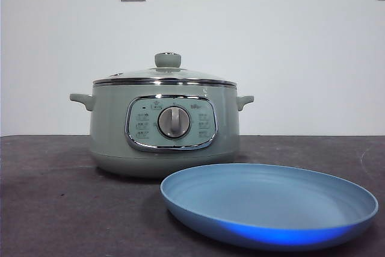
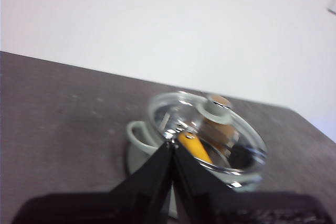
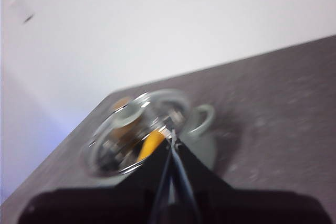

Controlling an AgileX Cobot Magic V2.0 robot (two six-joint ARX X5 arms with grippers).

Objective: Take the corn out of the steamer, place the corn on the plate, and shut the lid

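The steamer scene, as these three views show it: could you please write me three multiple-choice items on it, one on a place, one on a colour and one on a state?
1. Where is the corn?
A. On the plate
B. Inside the steamer, under the lid
C. On the bare table

2. What colour is the plate?
A. Blue
B. Red
C. White

3. How is the lid?
A. Lying on the table
B. Held in a gripper
C. Closed on the steamer

Answers: 1 B, since both wrist views show yellow corn through the glass lid; 2 A, since the front view shows a blue plate with nothing on it; 3 C, since the lid sits on the pot's rim and both pairs of jaws, left gripper and right gripper, are shut on nothing.
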